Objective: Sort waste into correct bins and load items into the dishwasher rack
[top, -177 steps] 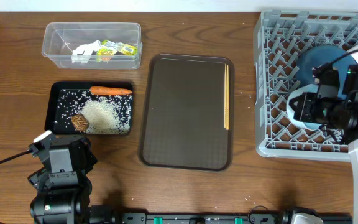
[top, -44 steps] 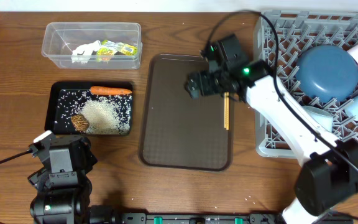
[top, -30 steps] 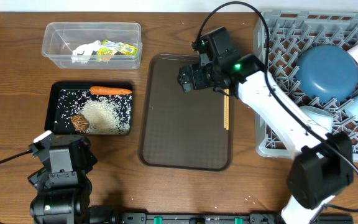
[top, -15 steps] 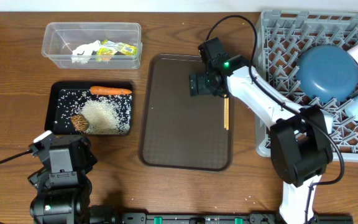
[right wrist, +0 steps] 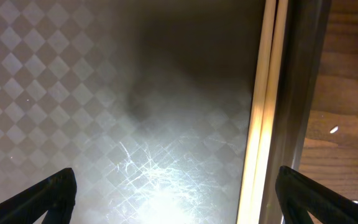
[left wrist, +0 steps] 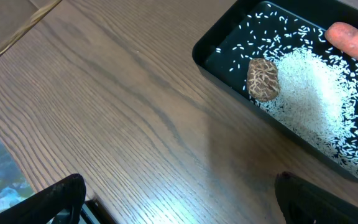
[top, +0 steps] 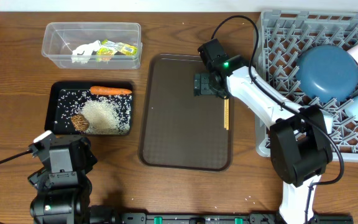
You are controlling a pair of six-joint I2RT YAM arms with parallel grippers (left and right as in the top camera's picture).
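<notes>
– Wooden chopsticks look like the last thing left on the brown serving tray. What has changed?

– Seconds ago the right gripper was over the grey rack at the right of the overhead frame. It has since swung across to the tray's upper right part, and in the last half second it has edged closer to the sticks.

– Holding anything?

– No. Its jaws are spread wide with the chopsticks between them. The left gripper is just as wide, empty, parked by the black tray in the lower left.

– So what does that mean for the job?

– I judge sorting done: carrot, rice and brown lump sit in the black tray, paper and wrappers in the clear tub. The blue dish is racked. The chopsticks are next.

– How do they lie?

– Side by side, tight against the tray's right rim, long axis running top to bottom of the overhead frame. In the right wrist view they run almost vertically at the right, leaning slightly. I cannot tell which end is the tip.
</notes>
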